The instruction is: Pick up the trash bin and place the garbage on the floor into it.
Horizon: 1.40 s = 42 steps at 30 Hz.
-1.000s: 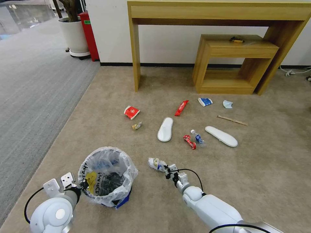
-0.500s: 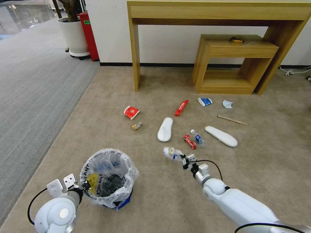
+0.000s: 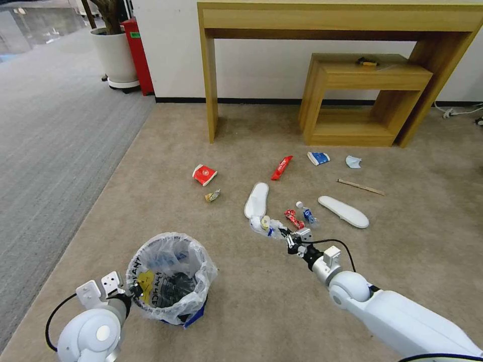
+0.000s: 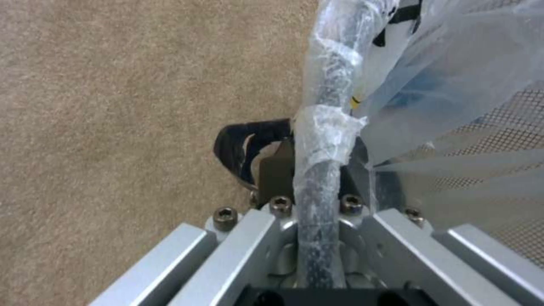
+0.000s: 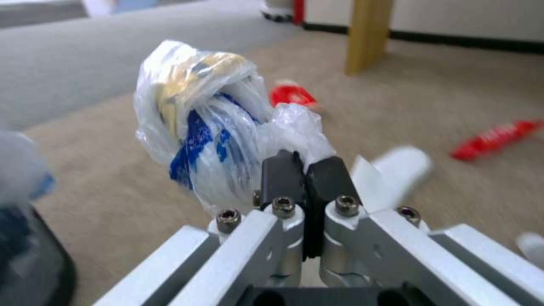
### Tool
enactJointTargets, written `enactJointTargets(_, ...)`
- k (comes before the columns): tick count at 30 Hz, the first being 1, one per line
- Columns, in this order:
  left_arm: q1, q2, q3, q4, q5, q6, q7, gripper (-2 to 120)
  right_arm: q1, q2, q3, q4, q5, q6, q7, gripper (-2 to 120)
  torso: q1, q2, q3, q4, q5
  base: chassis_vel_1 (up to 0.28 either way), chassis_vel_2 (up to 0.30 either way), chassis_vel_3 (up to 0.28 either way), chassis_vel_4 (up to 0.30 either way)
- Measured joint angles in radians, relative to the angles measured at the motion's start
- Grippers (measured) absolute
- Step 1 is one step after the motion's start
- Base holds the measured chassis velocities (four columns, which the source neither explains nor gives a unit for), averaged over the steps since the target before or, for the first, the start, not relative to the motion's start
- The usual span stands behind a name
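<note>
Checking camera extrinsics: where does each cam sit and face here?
Head: high, looking down at the floor; both arms show.
Left wrist: behind the left gripper, shut on the trash bin rim.
Right wrist: behind the right gripper, pinching a plastic wad.
Shared: the wad and bin also show from the head.

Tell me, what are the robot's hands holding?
Right hand pinches a crumpled white-and-blue plastic bag by its edge. Left hand grips the trash bin by its rim.
</note>
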Motion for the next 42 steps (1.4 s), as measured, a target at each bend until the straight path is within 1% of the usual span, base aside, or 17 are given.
enactJointTargets(3,0.004,-0.004,-0.001,-0.009,0.002,0.000,0.001,0,0.067,0.000,-0.065,0.030,0.024,0.003,-0.002,0,0.000,0.000,0.000,0.0001,-0.0001,0.000,0.000,0.000,0.000)
enactJointTargets(4,0.004,-0.004,-0.001,-0.009,0.002,0.000,0.001,0,0.067,0.000,-0.065,0.030,0.024,0.003,-0.002,0,0.000,0.000,0.000,0.0001,-0.0001,0.000,0.000,0.000,0.000)
enactJointTargets(6,0.007,-0.005,-0.003,-0.014,0.003,0.000,0.001,0,0.105,0.003,-0.106,0.050,0.039,0.003,-0.003,0,0.000,0.000,0.000,0.0002,0.0001,0.000,0.000,0.000,0.000)
enactJointTargets(7,0.007,-0.005,-0.003,-0.014,0.003,0.000,0.001,0,0.105,0.003,-0.106,0.050,0.039,0.003,-0.003,0,0.000,0.000,0.000,0.0002,0.0001,0.000,0.000,0.000,0.000)
enactJointTargets(9,0.008,-0.007,-0.005,-0.016,0.003,0.000,0.003,0,0.150,0.006,-0.160,0.077,0.063,0.003,-0.015,0,0.000,0.000,0.000,-0.0001,0.0000,0.000,0.000,0.000,0.000)
enactJointTargets(11,0.007,-0.008,-0.006,-0.016,0.003,0.000,0.003,0,0.165,0.007,-0.178,0.086,0.071,0.003,-0.022,0,0.000,0.000,0.000,-0.0001,0.0000,0.000,0.000,0.000,0.000)
enactJointTargets(15,0.003,-0.011,-0.009,-0.015,0.007,0.000,0.006,0,0.248,0.029,-0.267,0.128,0.113,0.008,-0.049,0,0.000,0.000,0.000,-0.0001,0.0001,0.000,0.000,0.000,0.000)
enactJointTargets(18,0.001,-0.011,-0.010,-0.014,0.007,0.000,0.006,0,0.279,0.037,-0.295,0.135,0.119,0.010,-0.053,0,0.000,0.000,0.000,-0.0002,-0.0001,0.000,0.000,0.000,0.000)
enactJointTargets(19,-0.004,-0.007,-0.013,-0.014,0.003,0.000,0.005,0,0.333,0.052,-0.337,0.147,0.131,0.012,-0.057,0,0.000,0.000,0.000,-0.0001,0.0000,0.000,0.000,0.000,0.000)
enactJointTargets(20,-0.004,-0.007,-0.013,-0.014,0.003,0.000,0.005,0,0.333,0.052,-0.337,0.147,0.131,0.012,-0.057,0,0.000,0.000,0.000,-0.0001,0.0000,0.000,0.000,0.000,0.000)
enactJointTargets(22,-0.006,0.000,-0.020,-0.015,-0.002,0.000,0.001,0,0.406,0.073,-0.391,0.158,0.145,0.012,-0.058,0,0.000,0.000,0.000,-0.0001,-0.0002,0.000,0.000,0.000,0.000)
enactJointTargets(25,-0.006,0.004,-0.024,-0.017,-0.005,0.000,-0.001,0,0.450,0.091,-0.434,0.161,0.156,0.012,-0.060,0,0.000,0.000,0.000,0.0003,-0.0001,0.000,0.000,0.000,0.000)
enactJointTargets(27,-0.007,0.008,-0.028,-0.017,-0.007,0.000,-0.002,0,0.507,0.118,-0.501,0.169,0.172,0.008,-0.061,0,0.000,0.000,0.000,0.0000,-0.0002,0.000,0.000,0.000,0.000)
enactJointTargets(28,-0.007,0.008,-0.028,-0.017,-0.007,0.000,-0.002,0,0.507,0.118,-0.501,0.169,0.172,0.008,-0.061,0,0.000,0.000,0.000,0.0000,-0.0002,0.000,0.000,0.000,0.000)
enactJointTargets(30,-0.008,0.009,-0.032,-0.016,-0.009,0.001,-0.002,0,0.535,0.141,-0.541,0.171,0.178,0.006,-0.055,0,0.000,0.000,0.000,-0.0003,-0.0001,0.000,0.000,0.000,0.000)
enactJointTargets(32,-0.010,0.009,-0.039,-0.016,-0.011,0.000,-0.004,0,0.562,0.174,-0.585,0.170,0.186,0.005,-0.041,0,0.000,0.000,0.000,0.0001,-0.0001,0.000,0.000,0.000,0.000)
enactJointTargets(42,-0.025,0.022,-0.042,-0.012,-0.037,0.000,-0.020,0,0.581,0.241,-0.669,0.144,0.187,0.004,-0.009,0,0.000,0.000,0.000,-0.0002,-0.0001,0.000,0.000,0.000,0.000)
